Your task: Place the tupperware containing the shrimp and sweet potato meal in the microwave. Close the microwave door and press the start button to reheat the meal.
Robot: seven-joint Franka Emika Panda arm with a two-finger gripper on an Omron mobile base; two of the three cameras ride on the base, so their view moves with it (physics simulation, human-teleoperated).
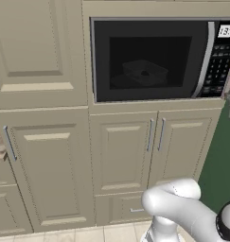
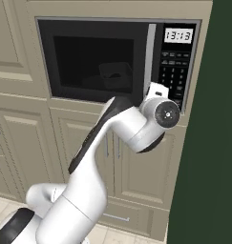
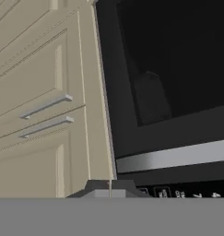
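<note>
The microwave door [image 1: 149,59] is shut on the tupperware [image 1: 145,72]. The tool [image 3: 109,188], pinched shut and empty beside the keypad [image 2: 174,71], could hit a wrong button.

Tupperware [image 1: 145,72] inside shut microwave [image 1: 159,59]

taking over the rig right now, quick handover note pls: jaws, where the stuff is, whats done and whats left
Gripper: jaws shut, holding nothing, close in front of the microwave's lower edge by the keypad panel.
Shallow grey translucent plastic tupperware: inside the black built-in microwave, seen dimly through the dark window. The food in it is too dim to make out.
Black microwave door with the long curved grey handle: closed.
Done: container loaded, door shut.
Left: press the start button. The clock display shows a time.
</note>
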